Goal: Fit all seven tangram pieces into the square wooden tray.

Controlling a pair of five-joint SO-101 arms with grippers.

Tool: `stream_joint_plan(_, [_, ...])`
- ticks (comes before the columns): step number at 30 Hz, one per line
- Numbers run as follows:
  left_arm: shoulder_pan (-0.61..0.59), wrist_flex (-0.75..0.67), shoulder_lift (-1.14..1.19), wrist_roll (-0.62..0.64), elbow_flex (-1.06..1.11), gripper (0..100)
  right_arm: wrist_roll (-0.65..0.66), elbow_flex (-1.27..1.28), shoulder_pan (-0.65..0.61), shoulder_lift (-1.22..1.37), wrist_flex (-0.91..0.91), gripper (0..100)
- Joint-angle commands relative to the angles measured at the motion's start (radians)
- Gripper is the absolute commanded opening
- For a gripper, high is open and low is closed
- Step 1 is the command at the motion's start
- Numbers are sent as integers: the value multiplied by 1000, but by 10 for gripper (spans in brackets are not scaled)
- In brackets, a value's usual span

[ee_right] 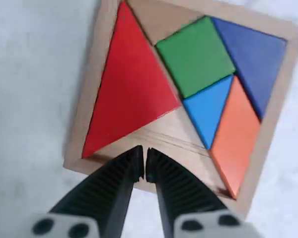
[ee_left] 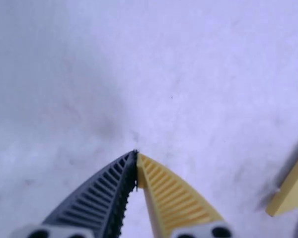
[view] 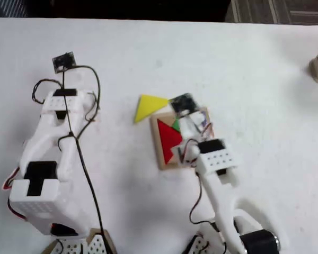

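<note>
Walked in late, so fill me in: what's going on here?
Two robot arms are working a tangram puzzle. The right gripper, shut and empty, hovers over the edge of the wooden tray. It holds a red triangle, green square, dark blue triangle, light blue triangle and orange piece, with bare gaps left. A yellow triangle lies on the table beside it. The left gripper is shut over bare table.

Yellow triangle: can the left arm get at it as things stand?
Probably yes. The yellow triangle lies on bare table beside the tray, uncovered; left arm's jaws are shut, empty. The right arm over the tray may crowd it.
</note>
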Motion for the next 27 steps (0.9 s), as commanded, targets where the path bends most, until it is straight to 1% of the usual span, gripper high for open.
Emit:
stream_joint_plan(1, [19, 8, -5, -11, -43, 22, 3, -60, -27, 104, -27, 19])
stream_joint_plan(6, [19, 9, -5, -11, -43, 22, 2, -181, -27, 243, 21, 19])
stream_joint_plan(10, [19, 9, -5, -11, -43, 22, 2, -195, -27, 229, 13, 19])
stream_joint_plan(15, [19, 9, -5, -11, -41, 22, 2, -193, -27, 222, -77, 19])
stream_joint_plan(17, [16, 9, -5, -11, -41, 22, 3, -192, -27, 228, -74, 19])
stream_joint_plan(19, [13, 9, -5, -11, -41, 22, 9, -196, -16, 214, -24, 19])
stream_joint_plan(23, [13, 25, -5, -11, -41, 22, 11, -193, 85, 105, 93, 19])
stream_joint_plan(27, [18, 26, -5, -11, -41, 22, 3, -195, 213, 10, 102, 25])
